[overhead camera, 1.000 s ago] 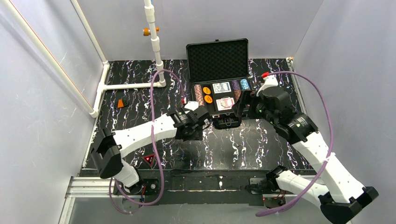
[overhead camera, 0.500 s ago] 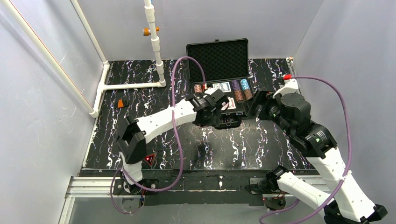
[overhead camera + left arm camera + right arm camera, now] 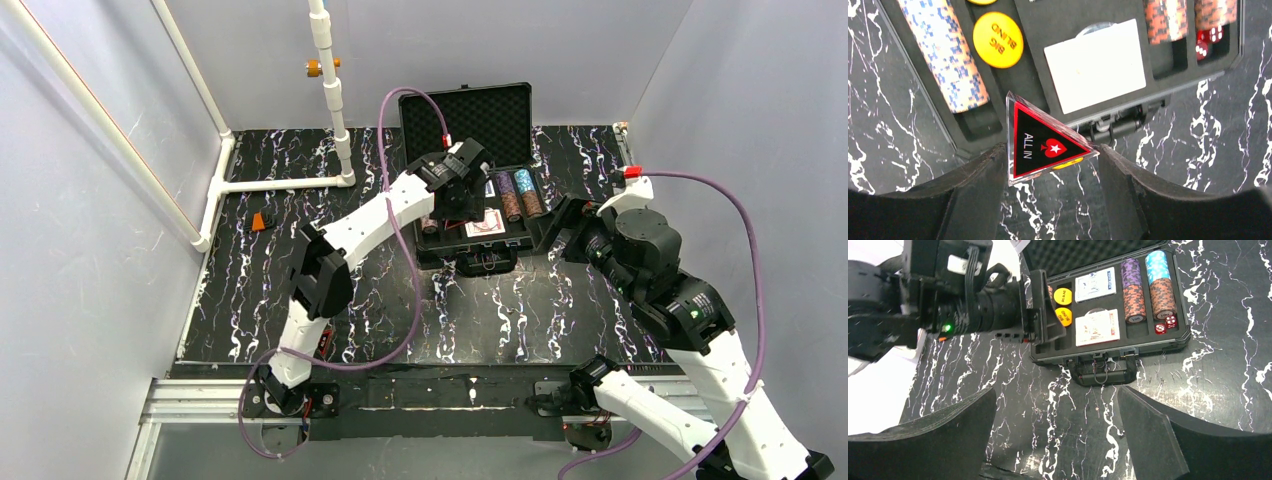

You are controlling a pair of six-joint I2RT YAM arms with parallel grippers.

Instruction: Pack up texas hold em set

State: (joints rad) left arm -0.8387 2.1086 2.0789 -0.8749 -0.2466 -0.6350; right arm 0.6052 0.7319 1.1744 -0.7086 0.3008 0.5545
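The left gripper (image 3: pixel 1053 152) is clenched on a red-black "ALL IN" triangle (image 3: pixel 1040 145), pinching it edge to edge between its fingers (image 3: pixel 980 170). It hangs over the near-left part of the case, close above the near rim. The right gripper (image 3: pixel 1055 395) is spread wide and empty, sitting off the near-right corner of the case and facing it across the table (image 3: pixel 560 300).

The black case (image 3: pixel 535 235) lies open at the far middle of the table. Its ribbed foam lid (image 3: pixel 466 125) stands up on the far side and its handle (image 3: pixel 1105 372) points to the near side. The tray looks nearly full:
- One long brown-and-blue chip stack (image 3: pixel 945 55) fills the left slot.
- Two more chip stacks (image 3: pixel 1133 290) fill the right slots.
- Two card decks (image 3: pixel 1098 326) sit in the middle, one far and one near.
- Two orange discs (image 3: pixel 1063 305) lie between the left stack and the decks; the near one reads "BIG BLIND".
- Small red dice (image 3: pixel 1166 324) sit at the near end of the right slots.

I judge the packing to be well along. The triangle in hand has yet to be set down, most likely into the free foam at the near end of the left slot. What seems to be a second red-black triangle (image 3: pixel 323 341) peeks out beside the left arm near the table's near edge, though too little shows to be sure. After that, the lid has to come down and be fastened. A small orange block (image 3: pixel 263 221) at the far left sits well apart from the case.
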